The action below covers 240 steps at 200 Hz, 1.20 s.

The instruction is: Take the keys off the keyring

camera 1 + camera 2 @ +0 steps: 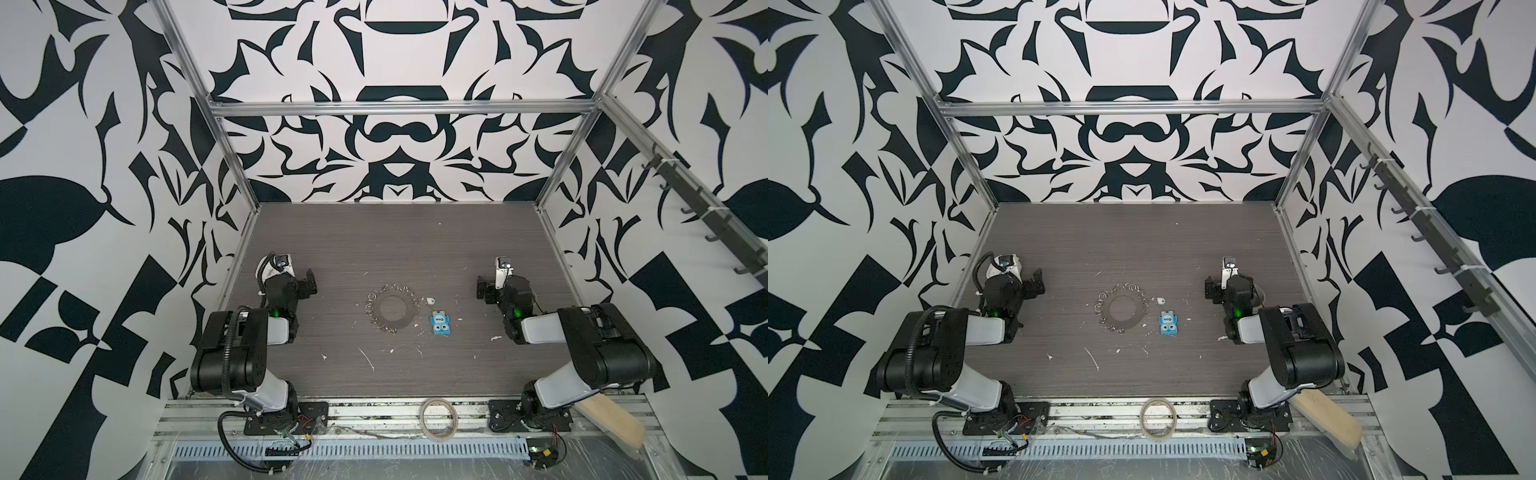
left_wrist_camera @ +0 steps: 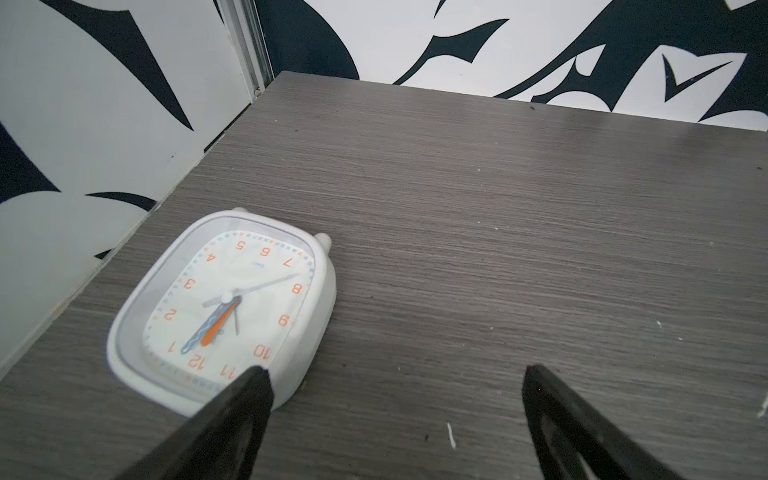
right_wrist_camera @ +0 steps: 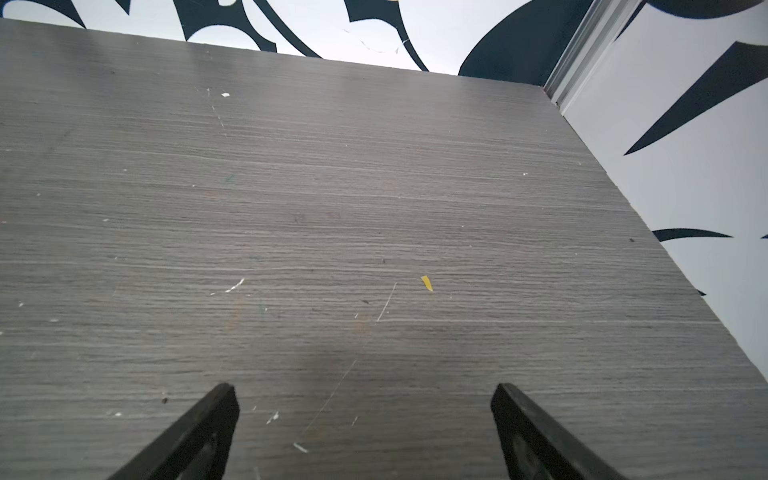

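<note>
Keyring [image 1: 409, 316] lies flat mid-table [image 1: 415, 241], its rim fringed with small split rings. One pale key [image 1: 431, 299] sits just off its right edge on a tiny link (hooked on or loose, can't tell). Your left pincer [image 1: 309, 282] and right pincer [image 1: 482, 286] both gape wide and empty, well apart from it on either side. Risks: the disc may slide when you pinch, the thin rings could slip from the tips, and you might nudge the blue packet [image 1: 440, 324] beside the key.

Lab robot cell, patterned walls [image 1: 104, 137], aluminium frame [image 1: 399, 109]
</note>
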Each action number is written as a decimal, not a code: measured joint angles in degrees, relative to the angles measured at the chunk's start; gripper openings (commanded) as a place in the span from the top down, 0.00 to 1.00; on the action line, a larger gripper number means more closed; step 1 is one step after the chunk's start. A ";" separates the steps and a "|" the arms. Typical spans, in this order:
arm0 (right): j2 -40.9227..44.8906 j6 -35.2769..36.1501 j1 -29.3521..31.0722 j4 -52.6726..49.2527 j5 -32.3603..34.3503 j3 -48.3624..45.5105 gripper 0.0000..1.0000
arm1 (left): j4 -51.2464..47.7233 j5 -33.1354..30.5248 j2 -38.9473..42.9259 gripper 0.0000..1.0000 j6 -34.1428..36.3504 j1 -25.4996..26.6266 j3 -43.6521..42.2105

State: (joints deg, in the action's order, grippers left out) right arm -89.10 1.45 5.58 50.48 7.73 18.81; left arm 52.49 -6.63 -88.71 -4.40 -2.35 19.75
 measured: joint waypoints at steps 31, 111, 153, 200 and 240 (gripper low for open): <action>0.00 0.00 0.00 0.00 0.00 0.00 0.00 | 0.00 0.00 0.00 0.01 0.02 0.00 0.00; 0.00 0.00 0.00 0.00 -0.02 0.00 0.00 | 0.00 -0.04 0.00 0.01 0.22 0.00 0.02; 3.06 0.31 0.00 -1.07 -1.18 -0.68 0.08 | -0.85 0.87 1.25 0.01 0.98 0.00 0.00; 25.33 1.42 0.94 -15.93 -7.17 2.54 0.10 | -14.62 5.20 17.00 0.01 2.56 1.20 3.61; 24.11 7.93 6.82 -32.85 -18.99 15.41 0.11 | -27.69 14.69 22.60 0.01 2.29 4.98 14.25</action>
State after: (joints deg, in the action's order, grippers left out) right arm -64.99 9.39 12.40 17.63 -11.27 34.22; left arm 24.80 8.05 -66.11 -2.11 2.63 34.00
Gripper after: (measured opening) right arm 0.898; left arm 0.994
